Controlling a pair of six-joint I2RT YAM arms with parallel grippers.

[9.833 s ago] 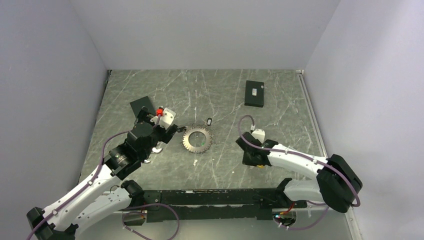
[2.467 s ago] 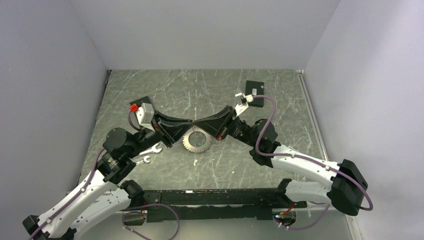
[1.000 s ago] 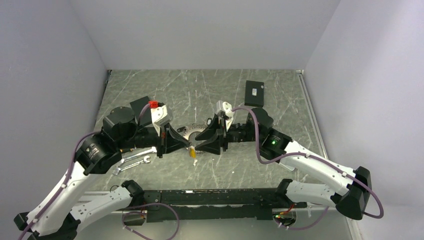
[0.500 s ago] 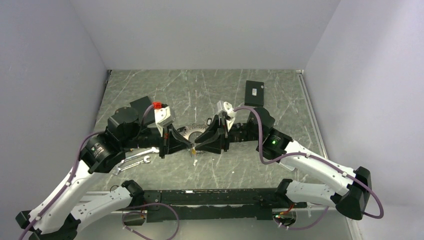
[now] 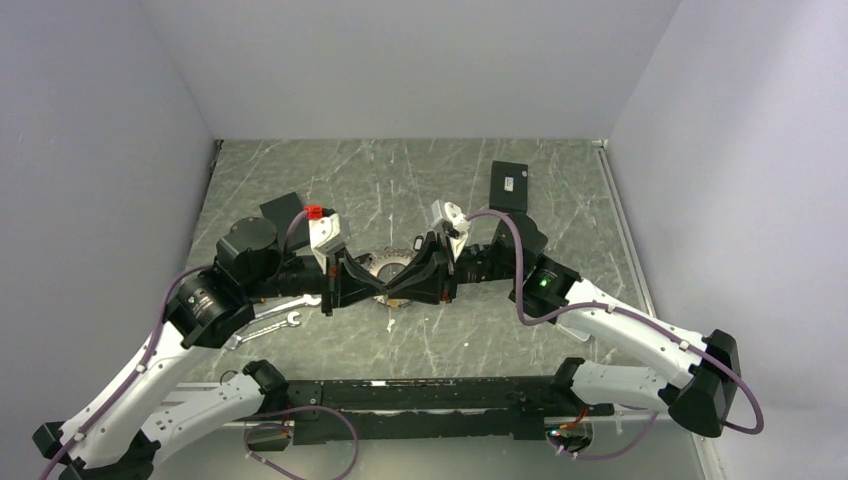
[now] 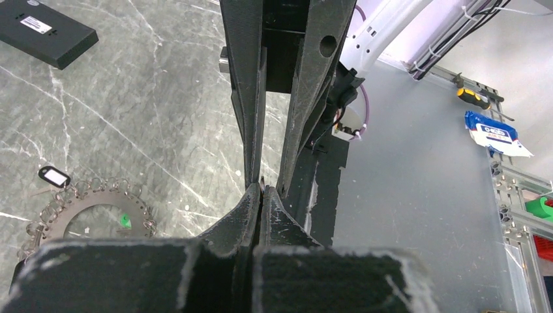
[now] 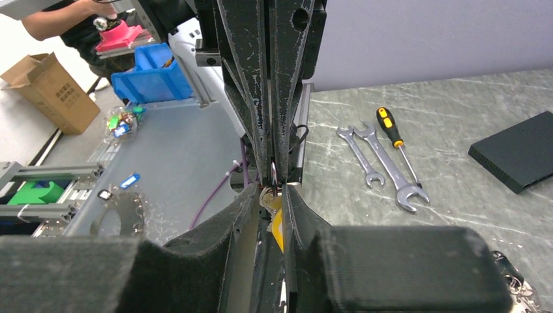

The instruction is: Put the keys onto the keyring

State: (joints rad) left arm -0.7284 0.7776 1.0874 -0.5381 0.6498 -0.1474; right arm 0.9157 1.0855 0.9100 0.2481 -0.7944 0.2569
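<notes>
My two grippers meet tip to tip well above the table in front of the keyring [image 5: 373, 266], a silver loop strung with small keys, which also shows in the left wrist view [image 6: 78, 212]. The left gripper [image 5: 381, 293] [image 6: 261, 190] is shut, pinching a thin metal loop from which the keys [image 7: 276, 215] hang: a silver one and one with an orange-yellow head. The right gripper [image 5: 393, 292] [image 7: 274, 189] has its jaws drawn in narrowly against the hanging keys from both sides. In the top view the fingers hide the keys.
Two silver wrenches [image 5: 270, 318] [image 7: 381, 163] and a yellow-and-black-handled screwdriver [image 7: 393, 138] lie at the left. A black box [image 5: 509, 187] [image 6: 45, 39] sits at the back right, a black pad [image 5: 282, 210] [image 7: 518, 156] at the back left. A small black tag [image 6: 53, 177] lies beside the keyring.
The two grippers have closed the gap and now touch tip to tip. The right jaws have narrowed around the keys hanging from the left gripper, which stayed shut.
</notes>
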